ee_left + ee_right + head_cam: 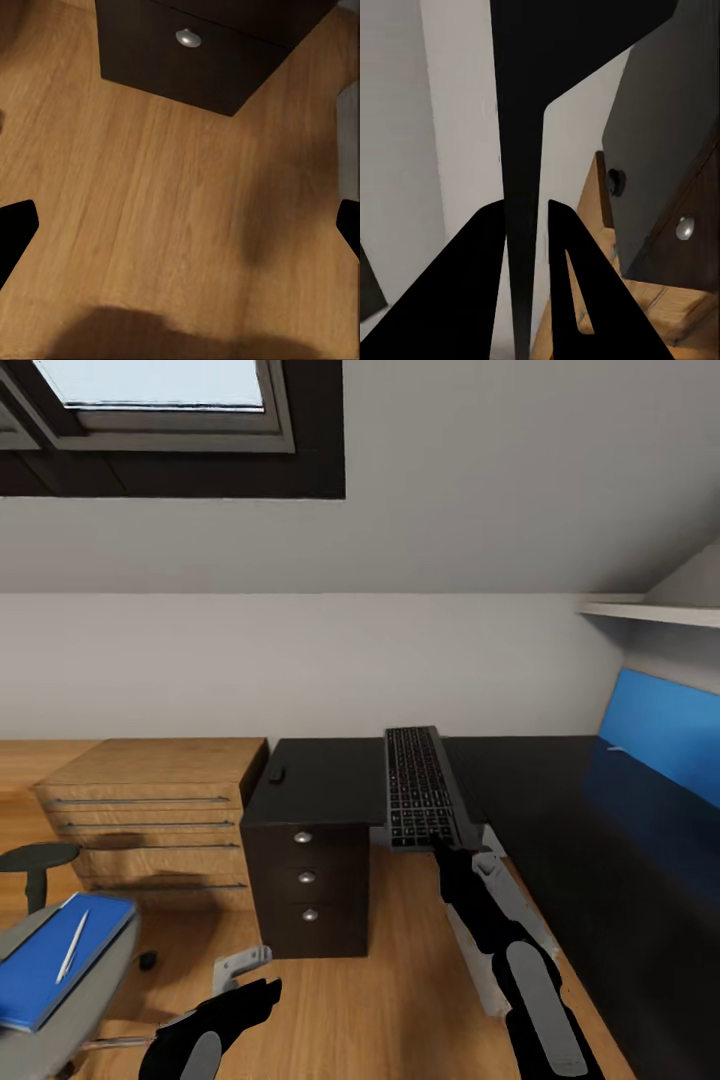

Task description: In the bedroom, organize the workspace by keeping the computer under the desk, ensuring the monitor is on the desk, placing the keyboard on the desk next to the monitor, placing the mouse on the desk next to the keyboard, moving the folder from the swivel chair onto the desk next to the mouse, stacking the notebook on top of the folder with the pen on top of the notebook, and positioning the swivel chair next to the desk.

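Black on black over the large L-shaped desk with glossy black top [560,830]: flat black rectangular keyboard with dark-grey keys [420,785], lengthwise, far end toward the pale-grey wall, near end past the desk's front edge. Pinched at that near end by the right gripper [440,850]. In the right wrist view, both fingers of the right gripper [525,206] clamped against the keyboard [521,150], seen edge-on as a thin dark blade. Cannot tell whether resting on the top or lifted just above it.

Near the back left corner of the desk top, above the dark drawer unit with round silver knobs [307,877]: small black rounded mouse [276,772], well apart from the keyboard.

Low at the left of the head view: left gripper [245,1000], clasping nothing. In the left wrist view, left gripper [180,232] spread wide, one black fingertip [15,229] at each side, above light wood floor [150,195], with a corner of the drawer unit [195,60] beyond.

Farther left: grey-upholstered swivel chair [95,1000], away from the desk. Lying flat on its seat: bright-blue rectangular folder [40,970]. On the folder, slanted: slim white-silver pen [72,948].

Left of the drawer unit, against the wall: light-wood chest of drawers with long bar handles [150,810]. Behind the desk at the right: blue wall panel [660,740].
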{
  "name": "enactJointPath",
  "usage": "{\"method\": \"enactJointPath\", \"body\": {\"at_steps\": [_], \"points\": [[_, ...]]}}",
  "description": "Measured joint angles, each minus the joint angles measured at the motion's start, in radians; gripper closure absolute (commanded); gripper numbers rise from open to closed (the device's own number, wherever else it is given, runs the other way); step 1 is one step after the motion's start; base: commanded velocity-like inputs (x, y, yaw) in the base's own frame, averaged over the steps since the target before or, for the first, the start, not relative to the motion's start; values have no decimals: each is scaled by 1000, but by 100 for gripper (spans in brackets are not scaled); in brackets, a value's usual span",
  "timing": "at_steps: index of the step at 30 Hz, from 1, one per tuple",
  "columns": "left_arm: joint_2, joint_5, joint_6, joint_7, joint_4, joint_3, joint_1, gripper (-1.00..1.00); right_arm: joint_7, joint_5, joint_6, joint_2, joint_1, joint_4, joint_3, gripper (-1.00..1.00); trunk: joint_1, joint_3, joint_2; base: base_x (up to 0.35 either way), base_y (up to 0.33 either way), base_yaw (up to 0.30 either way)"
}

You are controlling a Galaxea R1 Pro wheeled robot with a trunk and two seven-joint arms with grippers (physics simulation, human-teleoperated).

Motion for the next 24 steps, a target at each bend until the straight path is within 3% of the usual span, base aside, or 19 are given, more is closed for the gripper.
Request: {"method": "enactJointPath", "body": {"at_steps": [5,9,17,24], "points": [[3,-2,-1,1,3,1,0,-100,-16,-3,0,-29,0,-1,3,100,-19,16,35,-333,-161,0],[4,-3,-14,-2,118,2,0,-100,-39,-5,1,-36,0,-17,5,100,-35,28,63,-333,-157,0],[15,-5,-196,-9,358,3,0,-100,-78,-4,1,-48,0,-30,5,100,-65,53,119,-336,-67,0],[25,-4,-306,-10,450,3,0,-100,-80,-5,1,-49,0,-30,6,100,-92,75,168,-339,-4,0]]}}
